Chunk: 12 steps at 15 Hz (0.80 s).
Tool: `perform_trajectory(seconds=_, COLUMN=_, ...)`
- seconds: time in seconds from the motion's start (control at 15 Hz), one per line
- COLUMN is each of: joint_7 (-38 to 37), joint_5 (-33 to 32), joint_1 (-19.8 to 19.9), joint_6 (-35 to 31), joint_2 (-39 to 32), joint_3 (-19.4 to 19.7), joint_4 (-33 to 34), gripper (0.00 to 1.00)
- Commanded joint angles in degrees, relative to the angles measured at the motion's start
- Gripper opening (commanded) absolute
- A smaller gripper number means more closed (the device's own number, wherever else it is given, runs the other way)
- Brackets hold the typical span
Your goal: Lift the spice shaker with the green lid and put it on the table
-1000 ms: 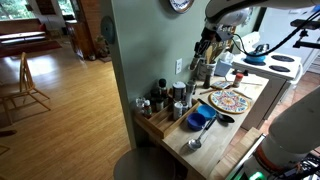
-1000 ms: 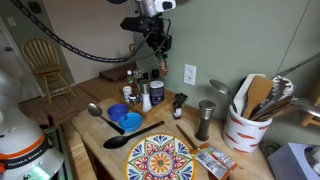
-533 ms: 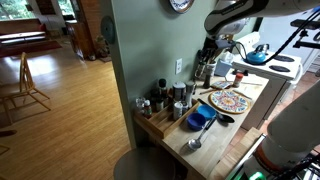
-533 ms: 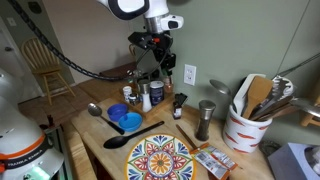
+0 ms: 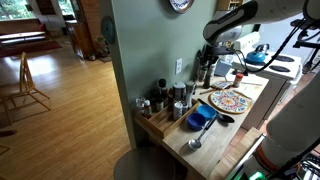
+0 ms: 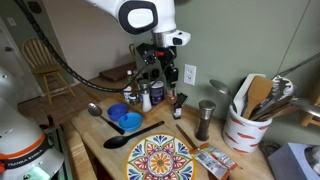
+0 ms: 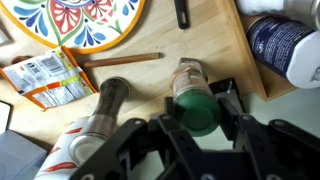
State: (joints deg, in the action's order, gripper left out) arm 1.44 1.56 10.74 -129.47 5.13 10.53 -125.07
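The arm reaches in from the upper left, and its dark hand (image 6: 165,84) hangs over the back of the wooden tabletop (image 6: 95,135), holding a small shaker (image 6: 178,103) whose lid is green. Just beside the hand stands a dark blue jar (image 6: 146,97). Nearer the front lie a blue bowl (image 6: 126,120), a metal spoon (image 6: 95,110) and a patterned plate (image 6: 162,160). A steel mill (image 6: 205,118) stands between the shaker and a utensil crock (image 6: 250,125).
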Motion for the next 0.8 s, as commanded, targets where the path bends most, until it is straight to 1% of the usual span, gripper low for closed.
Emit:
perform_trajectory(seconds=0.0, joint_7=-3.55, joint_5=-1.81, joint_1=0.75, joint_6=-1.32, joint_2=-1.30, joint_3=0.48, joint_4=0.22, gripper=0.21)
perform_trajectory(seconds=0.07, joint_7=-4.76, joint_5=-2.71, joint_1=0.88, joint_6=-2.01, joint_2=-2.00, joint_3=0.39, joint_4=0.30, gripper=0.21)
perform_trajectory(seconds=0.13, joint_7=-7.57, joint_5=-4.69, joint_1=1.09, joint_6=-4.01, joint_2=-2.83, joint_3=0.23, joint_4=0.19, gripper=0.21)
perform_trajectory(seconds=0.4, joint_7=-14.65, joint_5=-7.89, joint_1=0.84, joint_6=-9.26, joint_2=-7.20, joint_3=0.34, joint_4=0.79, gripper=0.21)
perform_trajectory(seconds=0.53, joint_7=-16.70, joint_5=-8.81, joint_1=0.66, joint_6=-9.90, joint_2=-9.10, joint_3=0.65, joint_4=1.07, gripper=0.21)
perform_trajectory(seconds=0.73, joint_7=-19.36, joint_5=-8.88, joint_1=0.39, joint_6=-9.15, joint_2=-11.41, joint_3=1.06, joint_4=1.59, gripper=0.21)
